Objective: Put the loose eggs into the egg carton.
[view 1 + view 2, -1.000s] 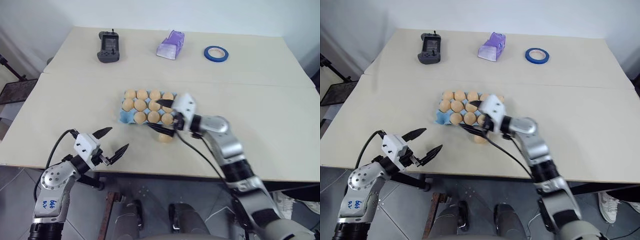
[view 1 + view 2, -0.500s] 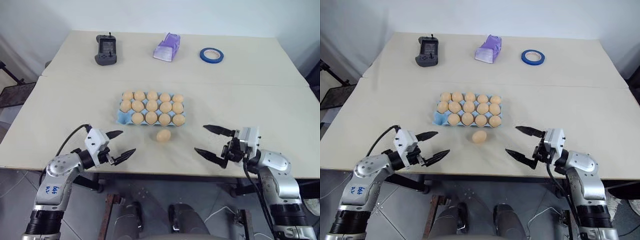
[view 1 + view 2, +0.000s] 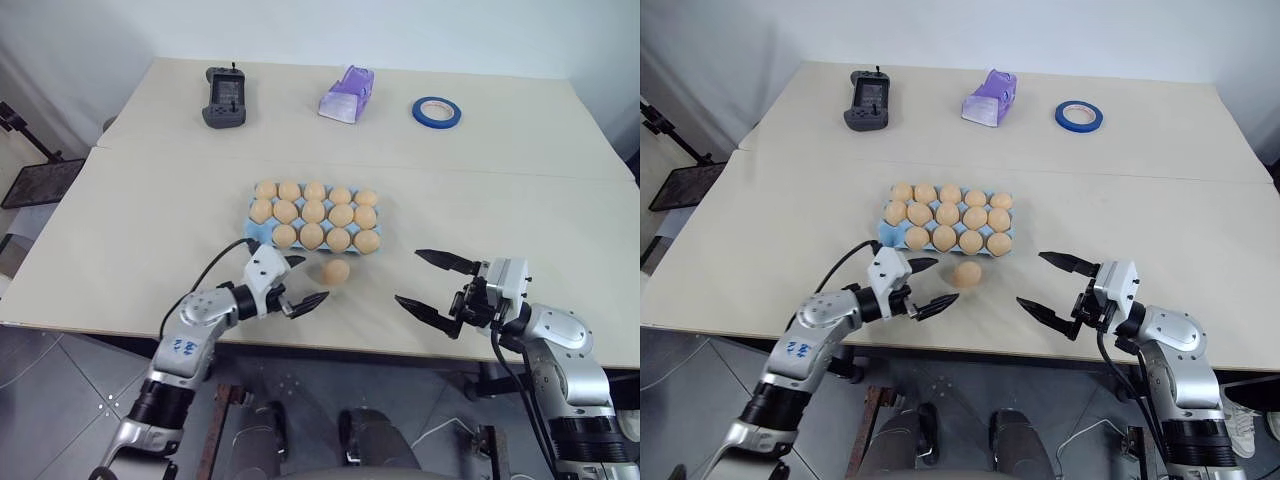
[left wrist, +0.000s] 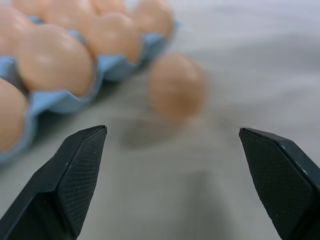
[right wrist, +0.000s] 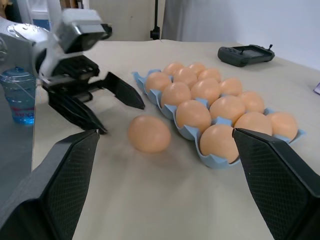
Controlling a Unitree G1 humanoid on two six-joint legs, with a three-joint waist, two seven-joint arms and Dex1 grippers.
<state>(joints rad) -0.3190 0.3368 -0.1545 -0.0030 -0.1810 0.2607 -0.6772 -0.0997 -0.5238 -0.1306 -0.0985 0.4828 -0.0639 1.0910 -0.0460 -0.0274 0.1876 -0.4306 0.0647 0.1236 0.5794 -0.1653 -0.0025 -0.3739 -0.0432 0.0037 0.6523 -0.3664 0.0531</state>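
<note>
Head views, egg carton (image 3: 312,222): light-blue tray on the beige counter (image 3: 130,230), every cup in its three rows of five but the near-left one holding an egg.
Head views, loose egg (image 3: 335,271): lies on the counter just beside the carton's near edge, apart from it.
Head views, left gripper (image 3: 303,283): jaws apart, empty, just beside the loose egg on its left, not touching.
Head views, right gripper (image 3: 436,289): jaws wide apart, empty, near the counter's front edge, well apart from the egg.
Head views, far side: black controller (image 3: 223,96), purple box (image 3: 347,92), blue tape roll (image 3: 436,110).
Left wrist view: loose egg (image 4: 177,92) ahead between the two black fingertips (image 4: 85,155), carton edge beside it.
Right wrist view: loose egg (image 5: 149,133) beside the carton (image 5: 196,136); left gripper (image 5: 115,105) just beyond it; a water bottle (image 5: 19,95) off the counter.
</note>
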